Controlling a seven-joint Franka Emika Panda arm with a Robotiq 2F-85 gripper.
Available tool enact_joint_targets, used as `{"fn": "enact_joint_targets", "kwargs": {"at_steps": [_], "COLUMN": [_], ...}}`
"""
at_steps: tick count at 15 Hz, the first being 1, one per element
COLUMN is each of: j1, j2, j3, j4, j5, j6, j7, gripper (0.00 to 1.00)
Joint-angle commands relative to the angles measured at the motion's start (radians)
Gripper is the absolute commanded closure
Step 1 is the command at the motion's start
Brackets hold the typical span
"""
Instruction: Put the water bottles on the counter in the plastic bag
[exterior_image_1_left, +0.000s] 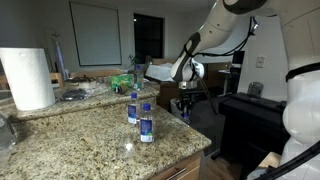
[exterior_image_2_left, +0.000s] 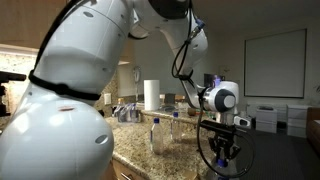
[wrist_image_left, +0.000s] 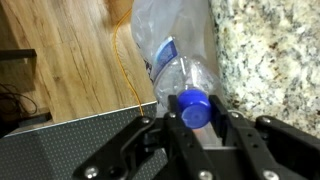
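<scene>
Black two-fingered end effector (wrist_image_left: 193, 113) is seen pinched on the cap end of a small clear plastic water bottle (wrist_image_left: 172, 62) with a blue label and a blue cap, the cap being lodged between the jaws and the body pointing away from the wrist. The held bottle is carried clear of the speckled beige granite worktop (wrist_image_left: 270, 50), just past its rounded edge and above the brown wooden floor (wrist_image_left: 70, 70). In an exterior view a second bottle (exterior_image_1_left: 133, 106) and a third bottle (exterior_image_1_left: 146, 124) are shown upright and near each other on the granite, with a large white paper-towel roll (exterior_image_1_left: 28, 78) well apart at the far end. The whitish plastic bag can be made out in the wrist view. The step in hand is judged to be the carry of this bottle to the bag. For it to be done well, the pinch should be kept firm, since only the narrow top is gripped and the body may swing. The bag's mouth should be found in the wrist view, the bottle centred over it and lowered until its base is inside the soft rim, and only then released, so that nothing is dropped to the floor.
</scene>
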Motion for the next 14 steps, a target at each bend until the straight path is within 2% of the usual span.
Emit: {"fn": "enact_joint_targets", "kwargs": {"at_steps": [1,9,10,11,14], "j1": [-0.014,0.001,0.006,0.006,0.014], "j2": [0.017,0.015,0.015,0.013,-0.019], "j3": [0.029,0.002,-0.004,-0.007,-0.020], "j4": [-0.020,-0.022,-0.021,-0.021,-0.024], "j5": [0.046,-0.003,-0.014,-0.017,-0.034], "j6": [0.014,0.011,0.008,0.009,0.003], "j7": [-0.005,0.025,0.034,0.035,0.050], "gripper": [0.91,0.91,0.42,0.40,0.22]}}
